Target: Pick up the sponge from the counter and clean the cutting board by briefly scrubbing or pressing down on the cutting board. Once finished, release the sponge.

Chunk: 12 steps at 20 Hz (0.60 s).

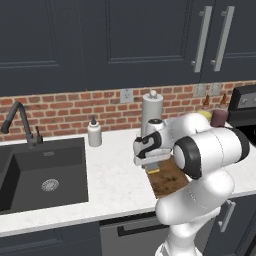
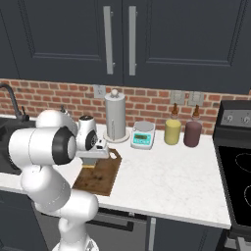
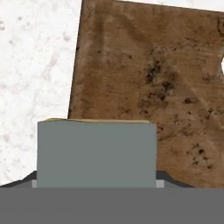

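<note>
My gripper is shut on the sponge; its grey scrub top fills the lower hand view and a thin yellow edge shows along its top. The dark brown cutting board lies right below, on the white counter. From the left base view the gripper hangs over the board's back left corner, with the yellow sponge at its tips, at or just above the wood. The right base view has the gripper, the sponge and the board at centre left.
A paper towel holder and a white-and-teal scale stand just behind the board. Two bottles and the stove are to the right. The dark sink, faucet and soap dispenser lie left.
</note>
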Motion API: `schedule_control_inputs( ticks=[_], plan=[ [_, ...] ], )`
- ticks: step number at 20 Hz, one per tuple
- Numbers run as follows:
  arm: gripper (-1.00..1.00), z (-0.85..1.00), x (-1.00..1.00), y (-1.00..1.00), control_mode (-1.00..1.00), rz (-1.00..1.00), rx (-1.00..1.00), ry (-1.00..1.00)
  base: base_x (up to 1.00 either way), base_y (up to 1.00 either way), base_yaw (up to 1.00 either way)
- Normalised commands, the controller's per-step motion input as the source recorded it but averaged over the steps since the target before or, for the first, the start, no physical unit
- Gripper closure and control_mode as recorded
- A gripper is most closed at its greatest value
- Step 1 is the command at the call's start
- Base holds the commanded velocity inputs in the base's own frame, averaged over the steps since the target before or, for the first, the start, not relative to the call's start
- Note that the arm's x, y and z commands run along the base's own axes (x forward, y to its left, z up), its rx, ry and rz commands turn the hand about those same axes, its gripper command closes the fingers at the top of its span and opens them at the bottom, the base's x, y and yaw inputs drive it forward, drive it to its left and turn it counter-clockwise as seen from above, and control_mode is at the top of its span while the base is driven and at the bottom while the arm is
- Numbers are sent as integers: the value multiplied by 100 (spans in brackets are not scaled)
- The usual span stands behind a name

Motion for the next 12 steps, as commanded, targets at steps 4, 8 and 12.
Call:
schedule_control_inputs(
  ticks=[4,8,12],
  plan=[
    [100,-21,51,-13,-100,0,0,0,0,0,0],
    [100,-16,40,-21,-100,0,0,0,0,0,0],
    [100,-9,37,-20,-100,0,0,0,0,0,0]
  ],
)
